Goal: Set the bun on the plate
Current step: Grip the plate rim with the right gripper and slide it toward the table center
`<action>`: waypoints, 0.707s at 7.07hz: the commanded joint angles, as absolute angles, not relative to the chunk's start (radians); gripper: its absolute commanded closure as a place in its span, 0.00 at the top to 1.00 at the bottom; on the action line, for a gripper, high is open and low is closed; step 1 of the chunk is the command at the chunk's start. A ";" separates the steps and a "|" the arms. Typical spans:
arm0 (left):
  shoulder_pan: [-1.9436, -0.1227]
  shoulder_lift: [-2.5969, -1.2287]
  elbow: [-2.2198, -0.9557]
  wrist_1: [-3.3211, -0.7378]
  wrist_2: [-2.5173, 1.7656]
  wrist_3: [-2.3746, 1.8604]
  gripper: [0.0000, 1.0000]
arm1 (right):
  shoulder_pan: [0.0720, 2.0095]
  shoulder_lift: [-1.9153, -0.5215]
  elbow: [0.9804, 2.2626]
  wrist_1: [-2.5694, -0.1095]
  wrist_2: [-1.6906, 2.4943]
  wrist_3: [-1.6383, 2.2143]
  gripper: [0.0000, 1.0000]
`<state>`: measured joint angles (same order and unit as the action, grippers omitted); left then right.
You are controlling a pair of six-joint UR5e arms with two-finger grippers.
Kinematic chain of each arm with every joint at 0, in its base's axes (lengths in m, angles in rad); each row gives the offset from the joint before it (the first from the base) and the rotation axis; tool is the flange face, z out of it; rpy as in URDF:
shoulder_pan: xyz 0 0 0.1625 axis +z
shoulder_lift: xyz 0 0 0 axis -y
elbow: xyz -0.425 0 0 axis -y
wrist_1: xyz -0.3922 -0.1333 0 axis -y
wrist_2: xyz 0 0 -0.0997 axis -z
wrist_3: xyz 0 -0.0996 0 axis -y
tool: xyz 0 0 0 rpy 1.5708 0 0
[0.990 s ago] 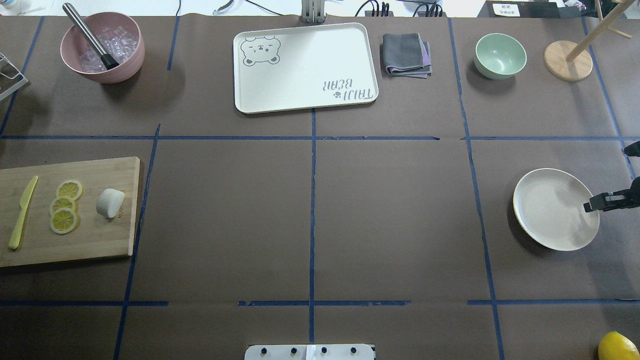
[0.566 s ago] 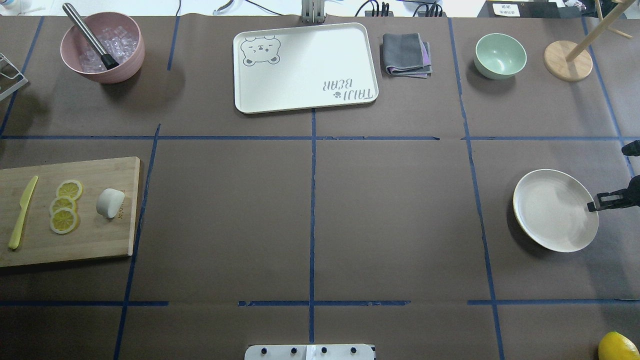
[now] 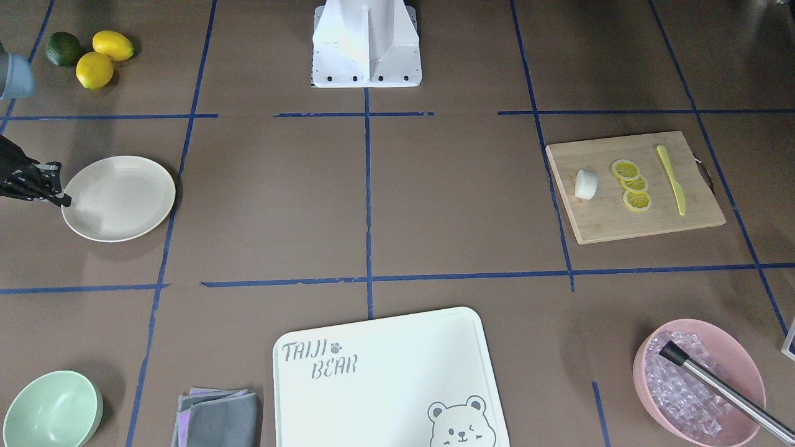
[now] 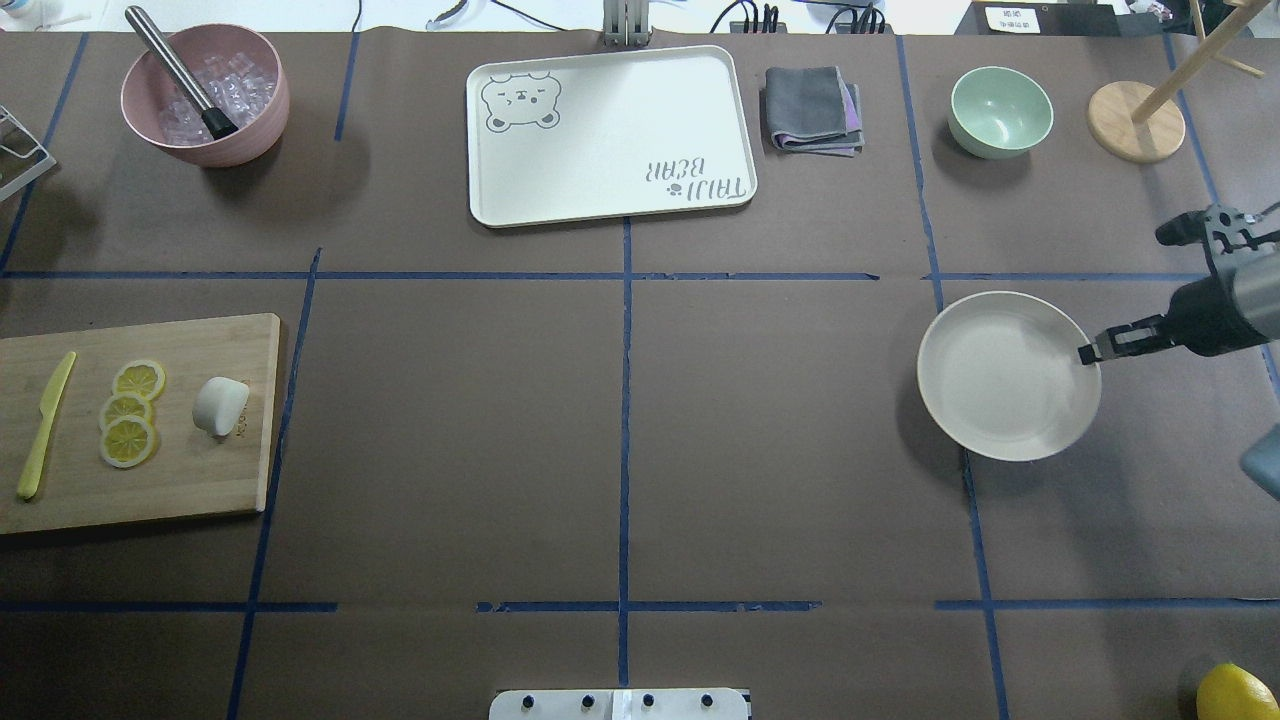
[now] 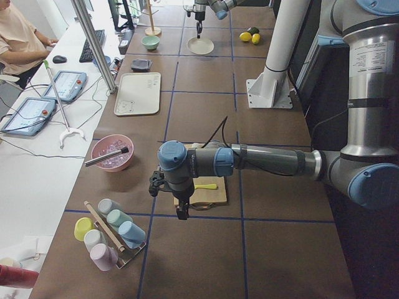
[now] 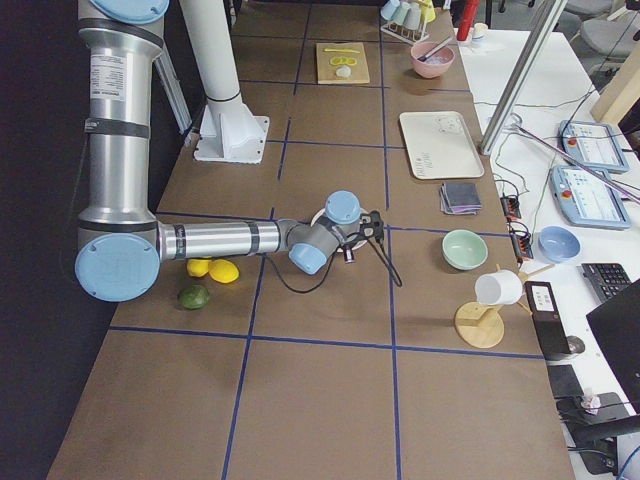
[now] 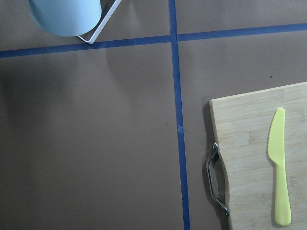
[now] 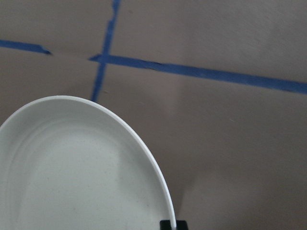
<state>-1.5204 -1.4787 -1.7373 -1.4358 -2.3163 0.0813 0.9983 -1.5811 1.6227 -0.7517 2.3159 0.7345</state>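
Note:
The bun, a small white lump, lies on the wooden cutting board at the table's left, beside the lemon slices. The cream-white plate is on the right half, overlapping a blue tape line. My right gripper is shut on the plate's right rim. My left gripper hangs past the board's handle end, far from the bun. It shows only in the exterior left view, and it is open.
A yellow knife lies on the board. Along the far edge stand a pink bowl of ice, the bear-printed tray, a folded cloth, a green bowl and a wooden stand. A lemon sits near right.
My right gripper has moved left and toward the table's far side, and the plate has come along with it, onto the blue tape line. The bun has not moved.

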 commanded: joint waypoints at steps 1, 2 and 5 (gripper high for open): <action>-1.520 -1.479 -1.733 -1.436 -2.316 0.081 1.00 | 0.941 -1.369 1.623 -0.838 2.312 0.745 0.00; -1.520 -1.479 -1.732 -1.436 -2.316 0.081 1.00 | 0.877 -1.268 1.618 -0.918 2.303 0.841 0.00; -1.513 -1.480 -1.732 -1.436 -2.315 0.081 1.00 | 0.656 -1.089 1.600 -1.090 2.051 0.985 0.01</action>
<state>-1.5153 -1.4797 -1.7320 -1.4358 -2.3150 0.0813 0.7328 -1.1460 1.6029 -1.0209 2.1280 0.9420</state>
